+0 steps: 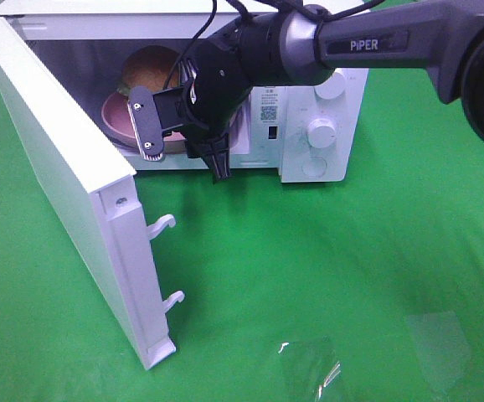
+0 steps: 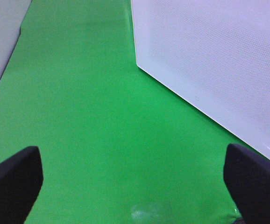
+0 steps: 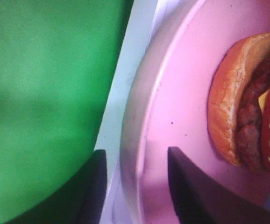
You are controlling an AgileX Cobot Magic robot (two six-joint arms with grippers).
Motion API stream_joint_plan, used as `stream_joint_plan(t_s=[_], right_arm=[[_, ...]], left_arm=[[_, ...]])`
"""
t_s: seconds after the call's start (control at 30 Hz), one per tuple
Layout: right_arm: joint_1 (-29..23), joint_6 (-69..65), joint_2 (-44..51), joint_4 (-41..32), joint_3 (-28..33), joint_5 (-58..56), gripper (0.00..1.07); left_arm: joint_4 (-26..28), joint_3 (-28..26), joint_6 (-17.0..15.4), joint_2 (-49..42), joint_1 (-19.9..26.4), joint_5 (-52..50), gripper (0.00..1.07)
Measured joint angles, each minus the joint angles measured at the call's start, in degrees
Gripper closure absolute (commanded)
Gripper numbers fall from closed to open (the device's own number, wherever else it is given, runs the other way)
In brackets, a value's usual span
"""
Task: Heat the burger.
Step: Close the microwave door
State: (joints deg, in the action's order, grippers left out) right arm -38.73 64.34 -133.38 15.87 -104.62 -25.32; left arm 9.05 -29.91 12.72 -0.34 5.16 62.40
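The burger lies on a pink plate inside the open white microwave. My right gripper reaches into the oven mouth. Its jaws stand apart on either side of the plate's near rim, one finger over the plate and one outside it, with a gap showing. The burger's lower half is hidden behind the gripper in the exterior high view. My left gripper hovers open over the green cloth beside the microwave door, holding nothing; it is out of the exterior high view.
The microwave door swings far out to the left, with two latch hooks on its edge. Control knobs sit on the oven's right panel. Green cloth covers the table, with a clear film patch near the front.
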Motion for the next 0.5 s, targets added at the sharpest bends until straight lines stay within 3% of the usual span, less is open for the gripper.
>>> stream_joint_plan(t_s=[0.5], right_arm=[[-0.6, -2.8, 2.7, 0.5, 2.6, 1.5, 0.41]], left_arm=[[0.0, 0.0, 0.0, 0.0, 0.0, 0.0, 0.09]])
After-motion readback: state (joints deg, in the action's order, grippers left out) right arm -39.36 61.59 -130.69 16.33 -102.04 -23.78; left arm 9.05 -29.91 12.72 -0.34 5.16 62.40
